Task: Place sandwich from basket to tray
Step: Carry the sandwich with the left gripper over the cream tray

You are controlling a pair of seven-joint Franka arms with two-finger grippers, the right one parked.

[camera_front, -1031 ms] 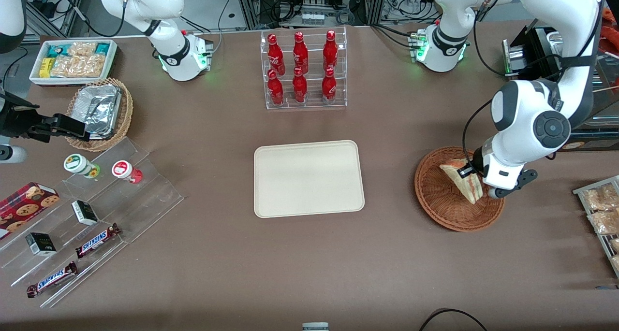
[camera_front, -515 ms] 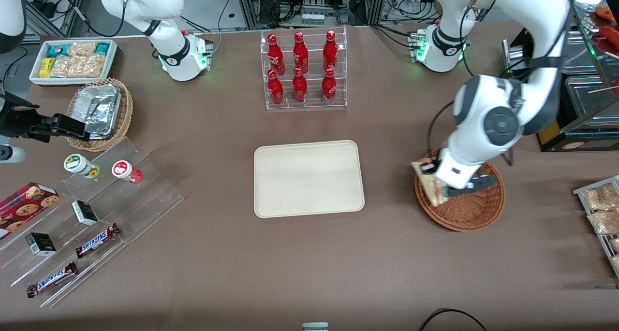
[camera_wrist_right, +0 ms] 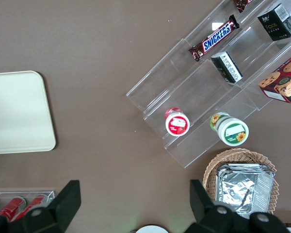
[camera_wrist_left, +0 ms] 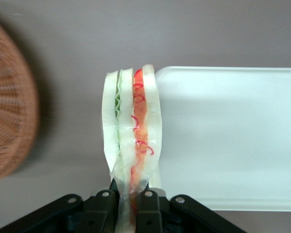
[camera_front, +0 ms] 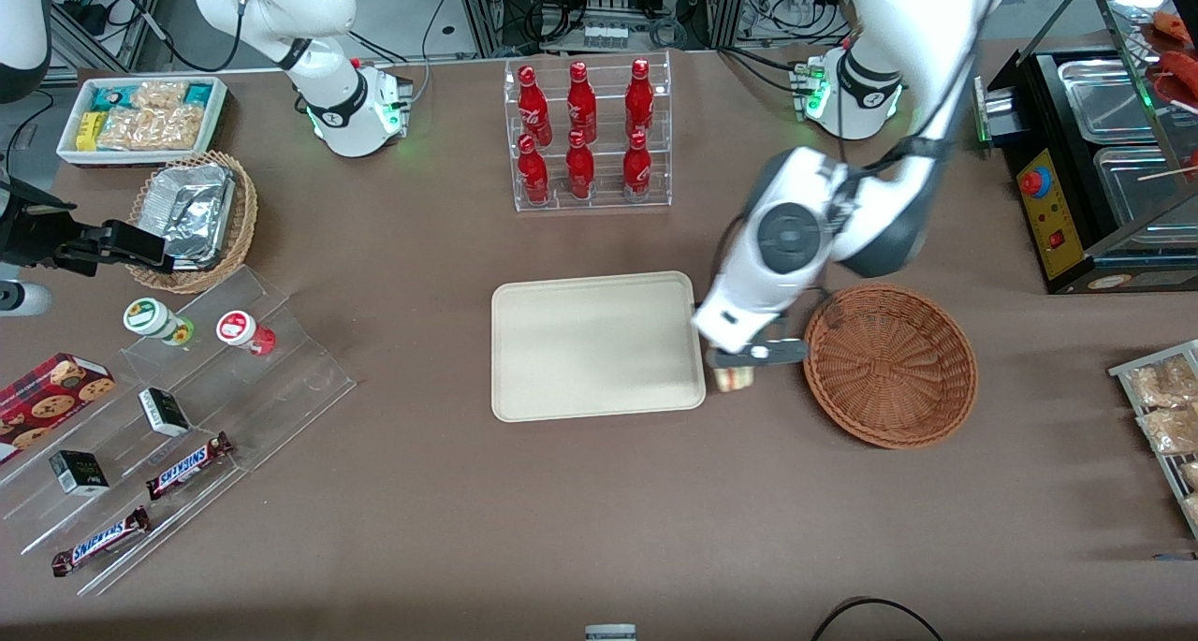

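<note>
My left gripper (camera_front: 735, 360) is shut on the sandwich (camera_wrist_left: 132, 131), a pale bread wedge with a red and green filling stripe. It holds the sandwich above the table in the gap between the tray (camera_front: 599, 346) and the basket (camera_front: 889, 365), close to the tray's edge. In the front view only the sandwich's lower end (camera_front: 734, 378) shows under the hand. The reddish-brown wicker basket holds nothing; it also shows in the left wrist view (camera_wrist_left: 9, 126). The cream tray is bare and shows in the left wrist view (camera_wrist_left: 233, 141) beside the sandwich.
A clear rack of red bottles (camera_front: 585, 136) stands farther from the front camera than the tray. Toward the parked arm's end are a tan basket with a foil container (camera_front: 192, 209), a white bin of snacks (camera_front: 142, 117) and an acrylic stand with candy bars (camera_front: 182, 416). A metal warmer (camera_front: 1104, 154) stands toward the working arm's end.
My left gripper has lifted the sandwich out of the basket and carried it sideways toward the tray. The basket is now bare.
</note>
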